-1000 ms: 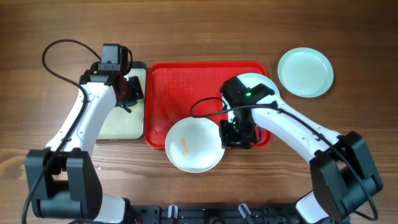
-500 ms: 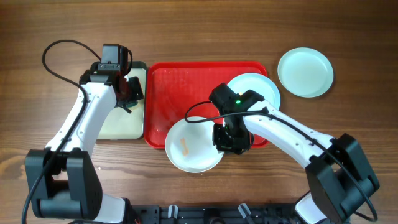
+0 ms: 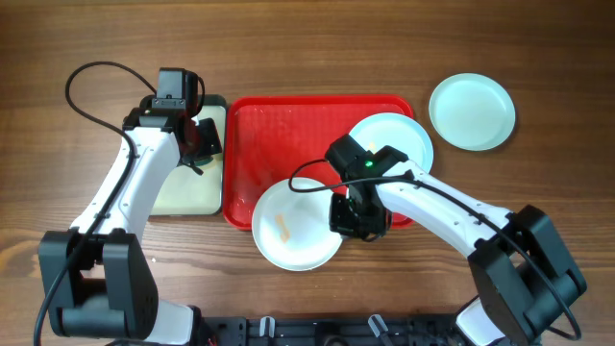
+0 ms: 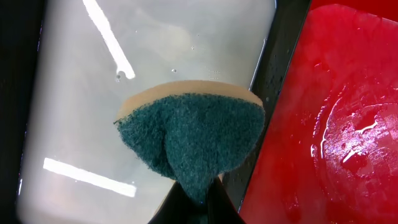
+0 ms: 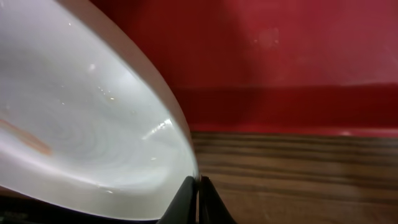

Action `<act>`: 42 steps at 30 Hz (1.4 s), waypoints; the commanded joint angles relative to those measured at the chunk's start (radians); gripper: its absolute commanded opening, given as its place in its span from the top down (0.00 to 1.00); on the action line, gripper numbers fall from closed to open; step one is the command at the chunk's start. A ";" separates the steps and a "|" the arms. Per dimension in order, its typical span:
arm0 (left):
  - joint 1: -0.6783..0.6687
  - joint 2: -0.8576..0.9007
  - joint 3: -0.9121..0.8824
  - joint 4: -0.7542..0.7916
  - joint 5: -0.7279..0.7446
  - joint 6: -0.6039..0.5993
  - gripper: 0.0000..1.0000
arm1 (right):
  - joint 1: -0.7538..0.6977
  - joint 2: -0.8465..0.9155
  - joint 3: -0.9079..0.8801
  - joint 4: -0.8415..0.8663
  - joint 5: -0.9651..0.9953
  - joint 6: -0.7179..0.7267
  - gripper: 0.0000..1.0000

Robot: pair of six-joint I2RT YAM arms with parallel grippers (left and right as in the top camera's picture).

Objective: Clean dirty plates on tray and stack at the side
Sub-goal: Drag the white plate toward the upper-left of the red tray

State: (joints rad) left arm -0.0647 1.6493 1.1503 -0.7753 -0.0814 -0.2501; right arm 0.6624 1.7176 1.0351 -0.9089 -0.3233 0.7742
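Nearest: white plate [image 3: 293,226], orange smear [image 3: 284,227] inside, overhanging near rim of red tray [image 3: 279,125] onto table [image 3: 96,38]. Clamped on its right edge: right gripper [image 3: 357,213], fingers almost together on the rim. Farther, across tray's right far corner: pale plate [image 3: 399,139], partly hidden under right arm. Beyond, off tray on the table: third plate [image 3: 471,112]. Far left: left gripper [image 3: 199,141] pinched tight on sponge [image 4: 193,134], over edge of small black-rimmed tray [image 3: 183,192].
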 commanded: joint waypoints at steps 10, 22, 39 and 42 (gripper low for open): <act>-0.005 -0.010 0.015 -0.008 -0.010 -0.016 0.96 | 0.004 -0.007 -0.002 0.101 0.151 -0.041 0.89; -0.005 -0.010 0.015 -0.019 -0.010 -0.016 0.96 | 0.004 -0.006 -0.002 0.116 0.151 -0.038 0.92; -0.005 -0.010 0.015 -0.027 -0.010 -0.016 0.96 | 0.004 -0.006 -0.002 0.338 0.355 0.137 0.96; -0.005 -0.010 0.015 -0.027 -0.010 -0.016 0.96 | 0.004 -0.006 -0.002 0.410 0.410 0.181 0.96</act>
State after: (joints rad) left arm -0.0647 1.6493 1.1503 -0.8047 -0.0814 -0.2501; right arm 0.6624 1.7172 1.0351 -0.5369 -0.0116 0.8833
